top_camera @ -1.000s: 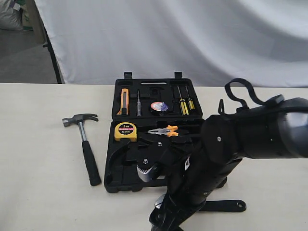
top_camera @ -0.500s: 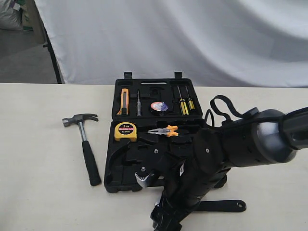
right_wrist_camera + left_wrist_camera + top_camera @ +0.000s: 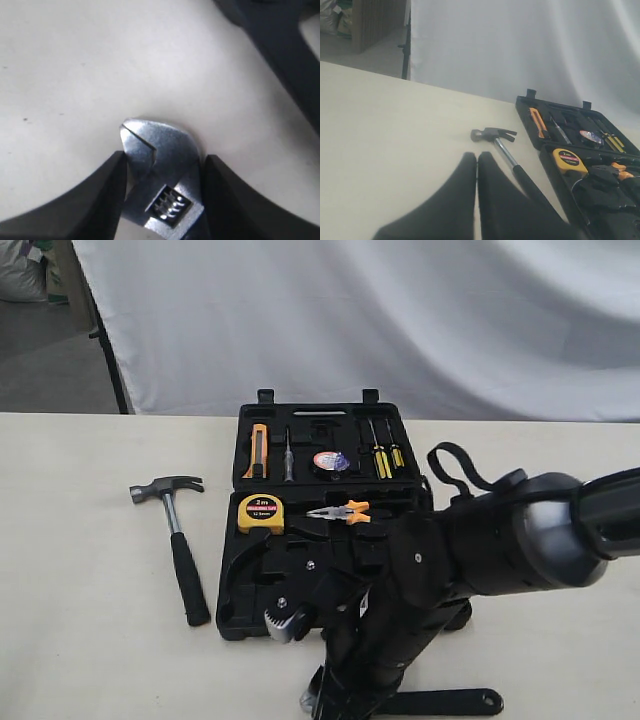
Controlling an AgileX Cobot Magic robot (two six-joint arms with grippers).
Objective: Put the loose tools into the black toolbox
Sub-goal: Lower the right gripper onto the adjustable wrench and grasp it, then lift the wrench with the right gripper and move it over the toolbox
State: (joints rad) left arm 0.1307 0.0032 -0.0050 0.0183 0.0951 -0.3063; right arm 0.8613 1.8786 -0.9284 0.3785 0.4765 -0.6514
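1. Grip: the right pincer [image 3: 163, 156] has its black fingers pressed on both flanks of the head of the silver adjustable wrench [image 3: 162, 182]. I judge it clamped, but the hold is narrow, so firm it up.
2. That head shows at the front edge of the large black moulded plastic toolbox [image 3: 245, 585]. Carry the wrench level, then lower it flat into an empty recess.
3. Off to the left, the steel claw hammer with black handle [image 3: 180, 550] lies apart on the pale worktop [image 3: 80, 620]. The left pincer [image 3: 476, 156], fingers together and empty, faces it.
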